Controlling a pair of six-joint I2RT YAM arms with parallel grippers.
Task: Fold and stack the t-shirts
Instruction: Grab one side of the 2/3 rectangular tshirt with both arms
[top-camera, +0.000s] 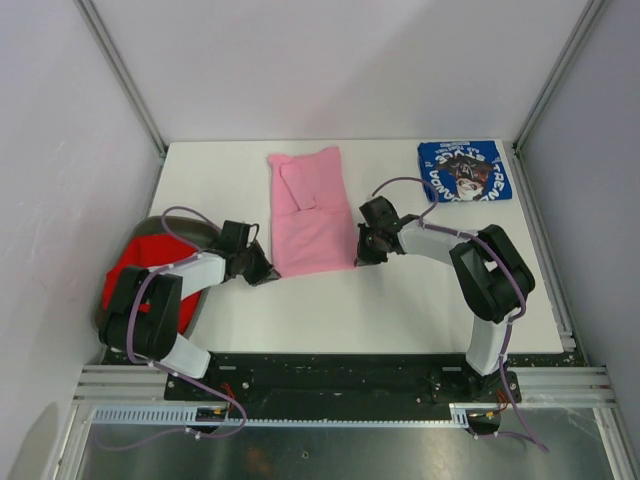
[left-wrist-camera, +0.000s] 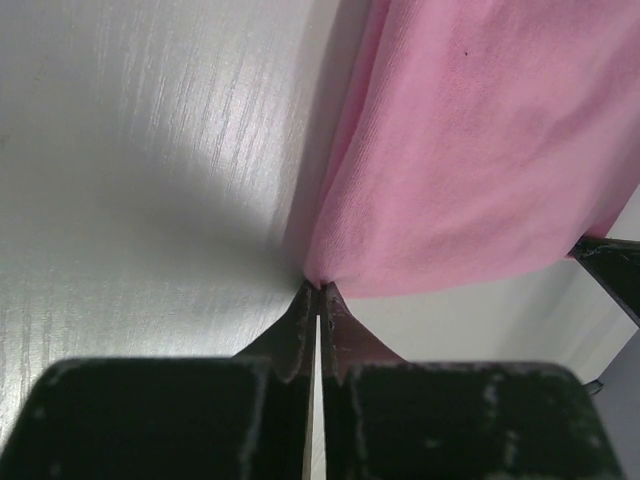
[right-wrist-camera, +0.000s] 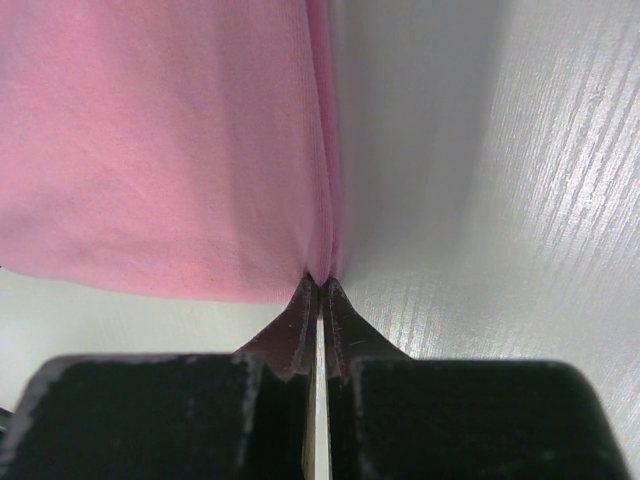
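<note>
We see the left gripper (left-wrist-camera: 318, 292) and the right gripper (right-wrist-camera: 319, 285) each clenched on a near corner of the pink shirt (top-camera: 312, 215) lying on the table (top-camera: 400, 310).

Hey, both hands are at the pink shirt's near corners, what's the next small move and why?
Probably drag both corners together toward the near edge, keeping the shirt flat. The left hand and right hand are each shut on a near corner of the pink t-shirt, which lies long and narrow, not yet halved.
</note>
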